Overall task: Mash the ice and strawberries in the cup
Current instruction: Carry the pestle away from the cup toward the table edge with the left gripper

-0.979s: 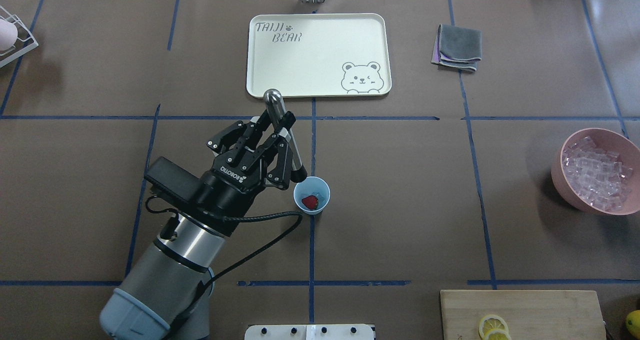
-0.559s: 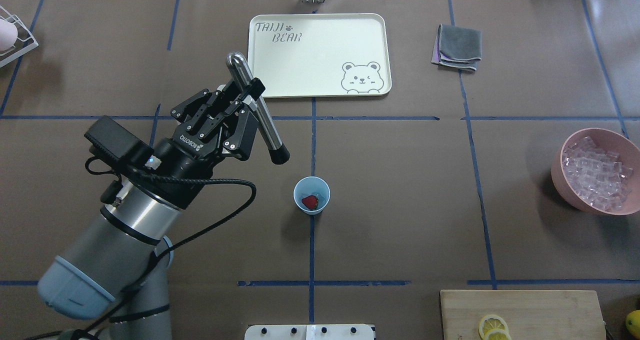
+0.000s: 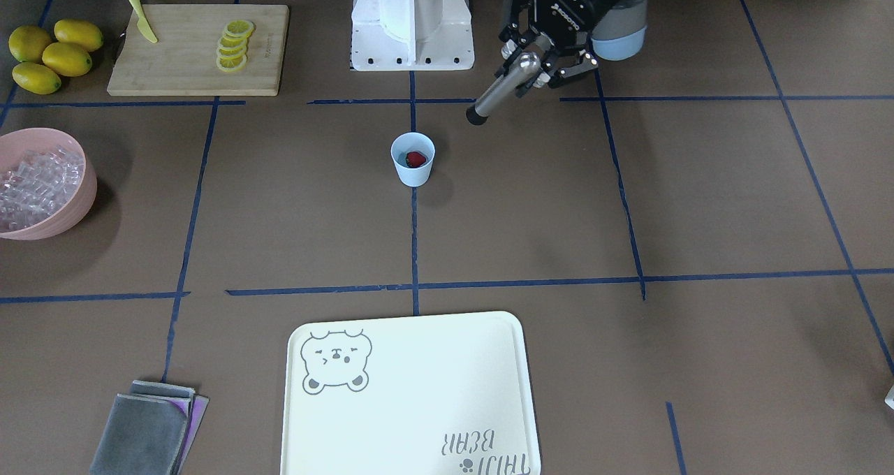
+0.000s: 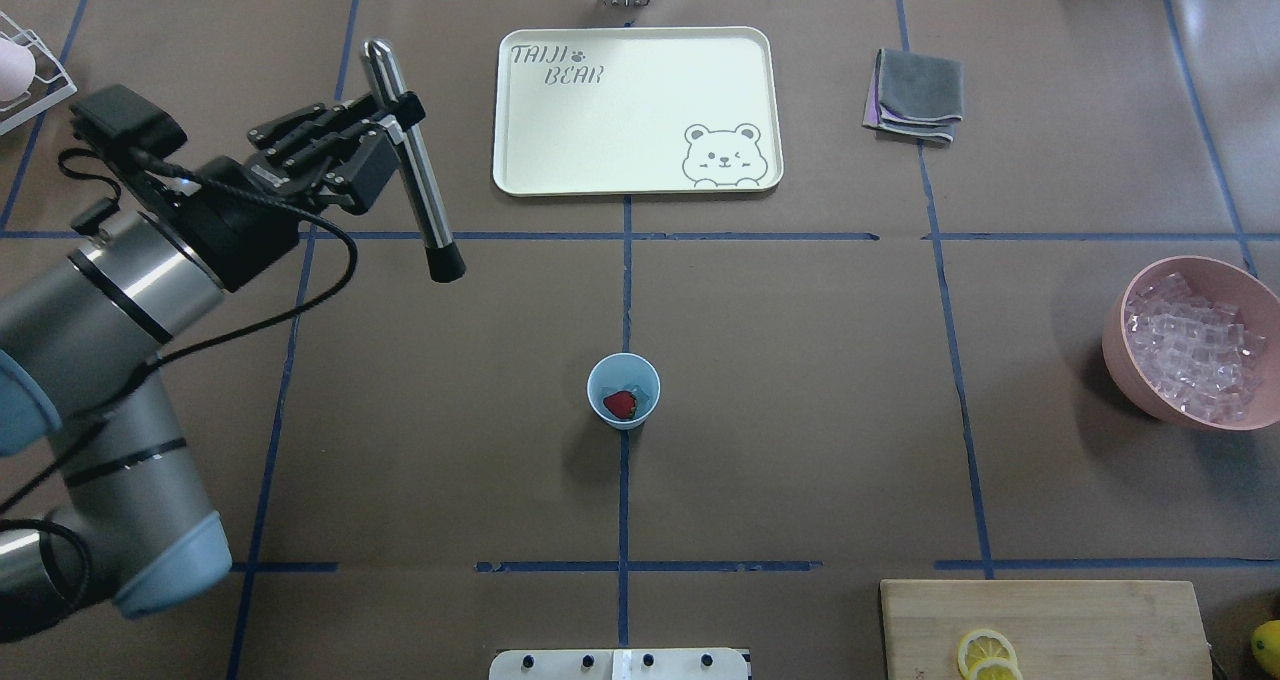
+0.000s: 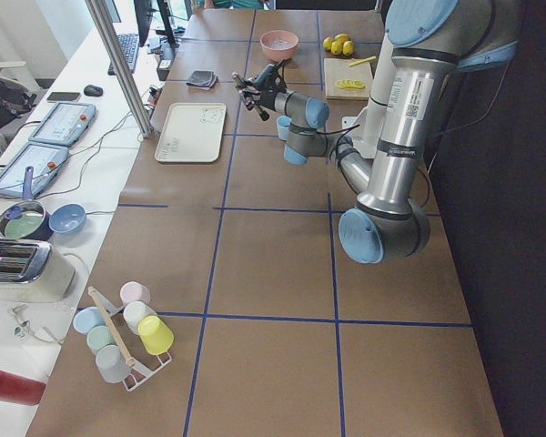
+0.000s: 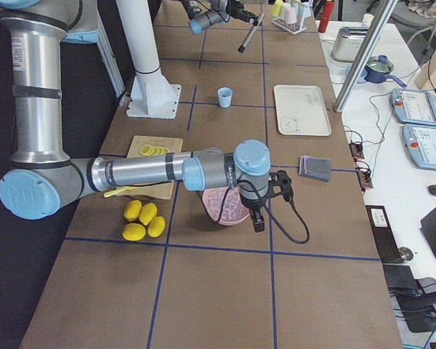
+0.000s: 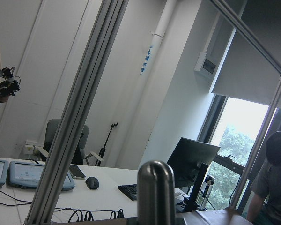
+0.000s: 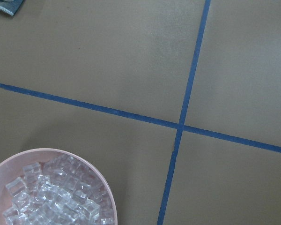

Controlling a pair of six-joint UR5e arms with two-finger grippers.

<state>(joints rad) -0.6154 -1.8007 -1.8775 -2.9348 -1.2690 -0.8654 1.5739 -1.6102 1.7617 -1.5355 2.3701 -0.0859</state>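
The pale-blue cup stands upright at the table's middle, also seen from the front. One red strawberry lies inside it, with a bit of clear ice beside it. My left gripper is raised far to the cup's left and back, shut on a steel muddler whose black tip points down toward the table. The muddler's rounded top shows at the bottom of the left wrist view. My right gripper hangs over the pink bowl; I cannot tell whether it is open or shut.
The pink bowl full of ice cubes sits at the right edge. A cream bear tray and a grey cloth lie at the back. A cutting board carries lemon slices and a yellow knife, with lemons beside it.
My left arm has swung away from the cup, up and to the left, taking the muddler with it. The cup and the strawberry have stayed put.
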